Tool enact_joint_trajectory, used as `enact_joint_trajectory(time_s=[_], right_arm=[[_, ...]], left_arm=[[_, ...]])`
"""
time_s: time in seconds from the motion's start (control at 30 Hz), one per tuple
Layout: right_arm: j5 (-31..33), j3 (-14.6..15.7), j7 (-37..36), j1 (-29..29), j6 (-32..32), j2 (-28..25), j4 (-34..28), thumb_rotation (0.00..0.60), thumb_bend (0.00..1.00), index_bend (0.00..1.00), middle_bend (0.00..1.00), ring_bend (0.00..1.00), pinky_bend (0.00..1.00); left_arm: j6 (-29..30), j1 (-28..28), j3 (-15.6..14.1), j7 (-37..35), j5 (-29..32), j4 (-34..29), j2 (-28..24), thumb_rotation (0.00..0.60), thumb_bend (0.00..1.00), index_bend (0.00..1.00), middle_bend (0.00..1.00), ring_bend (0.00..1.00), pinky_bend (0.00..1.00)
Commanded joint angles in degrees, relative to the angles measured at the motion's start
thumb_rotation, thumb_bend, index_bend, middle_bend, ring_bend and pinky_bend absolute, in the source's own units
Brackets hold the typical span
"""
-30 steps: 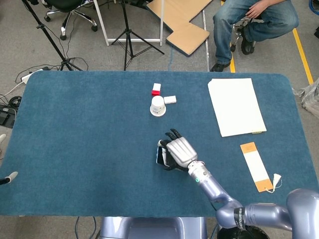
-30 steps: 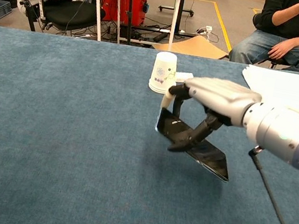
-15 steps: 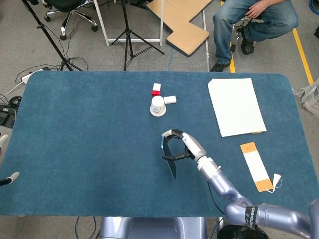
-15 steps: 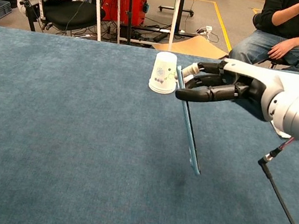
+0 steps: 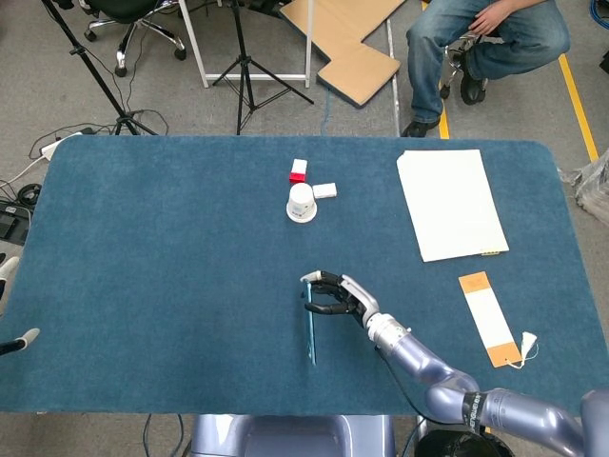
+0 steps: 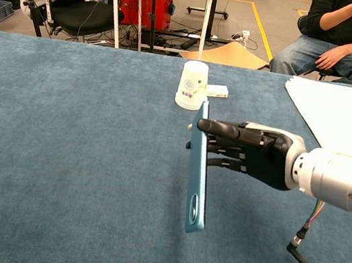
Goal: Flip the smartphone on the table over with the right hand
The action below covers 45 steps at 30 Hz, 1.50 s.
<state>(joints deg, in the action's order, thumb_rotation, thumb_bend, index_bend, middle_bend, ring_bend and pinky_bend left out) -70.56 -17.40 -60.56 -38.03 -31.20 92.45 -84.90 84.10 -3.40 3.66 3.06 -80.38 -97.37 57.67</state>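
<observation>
Right hand (image 6: 254, 153) reaches in from the right, fingers (image 6: 221, 128) pointing left and held close together against the upper end of the smartphone (image 6: 197, 176); in the head view the same hand (image 5: 341, 294) sits at the phone's (image 5: 311, 319) far end. Can't tell if the thumb is behind the phone, so a real pinch vs. just pressing is unclear, but the hand is what's keeping it up. Phone stands nearly on edge, blue back toward the robot's left, lower end above or touching the blue table mat (image 5: 171, 248) — whether there's contact is not clear. It's near the middle of the mat, toward the robot's side. Further back: upturned paper cup (image 6: 192, 85), a small white block (image 6: 216, 90) just beside it, a red-and-white block (image 5: 299, 170) behind. White paper sheet (image 5: 449, 202) and an orange-and-white strip (image 5: 489, 318) well off to the right. Left hand just visible at the far left edge of the head view.
</observation>
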Motion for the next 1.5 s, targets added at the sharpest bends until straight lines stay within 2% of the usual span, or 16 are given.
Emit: enact_joint_trajectory(time_s=[0.03,0.17,0.23,0.27,0.37,0.43,0.6,0.73,0.9,1.0,1.1,1.13,1.23,1.37,1.5], right_arm=[[-2.31,0.52,-1.70,0.02,0.66,1.36,1.68,0.600,0.34,0.49,0.50,0.12,0.16],[-5.33,1.57,-2.63,-0.20,0.71,1.53,3.17,0.600,0.36,0.47,0.47,0.12,0.15],[-6.75,2.17,-3.02,-0.19,0.23,1.64,4.09,0.600,0.36,0.41,0.40,0.09,0.12],[-7.47,2.51,-3.10,-0.18,-0.16,1.70,4.52,0.600,0.35,0.36,0.33,0.06,0.09],[-10.03,3.72,-3.16,-0.10,-1.79,1.63,5.81,0.600,0.26,0.25,0.17,0.00,0.05],[-12.05,4.77,-2.89,-0.09,-3.24,1.52,6.91,0.600,0.20,0.20,0.11,0.00,0.03],[-14.64,6.55,-0.75,0.00,-7.02,1.45,10.14,0.600,0.20,0.15,0.04,0.00,0.00],[-15.19,7.06,3.05,0.36,-10.45,1.24,11.65,0.600,0.20,0.12,0.02,0.00,0.00],[-15.39,6.66,8.07,0.77,-14.40,-0.46,11.36,0.600,0.19,0.12,0.02,0.00,0.00],[-16.35,6.31,11.33,1.29,-17.46,-2.73,9.92,0.600,0.13,0.12,0.02,0.00,0.00],[-18.62,6.22,18.68,2.53,-22.93,-6.08,8.23,0.600,0.01,0.12,0.01,0.00,0.00],[-19.51,6.24,21.55,3.06,-24.91,-6.97,8.04,0.600,0.00,0.12,0.01,0.00,0.00],[-22.02,6.51,33.54,6.03,-32.63,-10.08,6.59,0.600,0.00,0.09,0.00,0.00,0.00],[-21.81,7.28,48.67,11.48,-40.50,-14.69,1.49,0.600,0.00,0.04,0.00,0.00,0.00],[-20.61,8.54,58.09,16.82,-46.46,-18.49,-2.76,0.600,0.00,0.01,0.00,0.00,0.00]], left_arm=[[0.16,0.07,0.01,-0.12,-0.03,0.00,-0.03,0.600,0.00,0.00,0.00,0.00,0.00],[0.00,0.00,-0.05,0.06,-0.02,0.06,0.05,0.600,0.00,0.00,0.00,0.00,0.00],[-0.15,-0.07,-0.14,0.34,-0.03,0.06,0.14,0.600,0.00,0.00,0.00,0.00,0.00],[-0.13,-0.07,-0.15,0.45,-0.06,0.04,0.18,0.600,0.00,0.00,0.00,0.00,0.00],[0.12,-0.03,-0.14,0.73,-0.16,-0.06,0.32,0.600,0.00,0.00,0.00,0.00,0.00],[0.14,-0.02,-0.16,0.89,-0.13,-0.10,0.40,0.600,0.00,0.00,0.00,0.00,0.00],[0.07,-0.09,-0.31,1.52,-0.28,-0.24,0.64,0.600,0.00,0.00,0.00,0.00,0.00],[0.28,-0.03,-0.32,1.67,-0.36,-0.38,0.71,0.600,0.00,0.00,0.00,0.00,0.00],[0.45,0.02,-0.36,1.57,-0.55,-0.51,0.63,0.600,0.00,0.00,0.00,0.00,0.00],[0.59,0.08,-0.38,1.35,-0.71,-0.54,0.54,0.600,0.00,0.00,0.00,0.00,0.00],[0.83,0.14,-0.37,1.00,-0.94,-0.55,0.40,0.600,0.00,0.00,0.00,0.00,0.00],[0.93,0.17,-0.37,0.92,-1.04,-0.54,0.39,0.600,0.00,0.00,0.00,0.00,0.00],[1.58,0.29,-0.36,0.80,-1.63,-0.29,0.53,0.600,0.00,0.00,0.00,0.00,0.00],[2.21,0.42,-0.68,0.70,-2.86,0.27,0.95,0.600,0.00,0.00,0.00,0.00,0.00],[2.96,0.58,-0.87,0.60,-3.89,0.54,1.25,0.600,0.00,0.00,0.00,0.00,0.00]])
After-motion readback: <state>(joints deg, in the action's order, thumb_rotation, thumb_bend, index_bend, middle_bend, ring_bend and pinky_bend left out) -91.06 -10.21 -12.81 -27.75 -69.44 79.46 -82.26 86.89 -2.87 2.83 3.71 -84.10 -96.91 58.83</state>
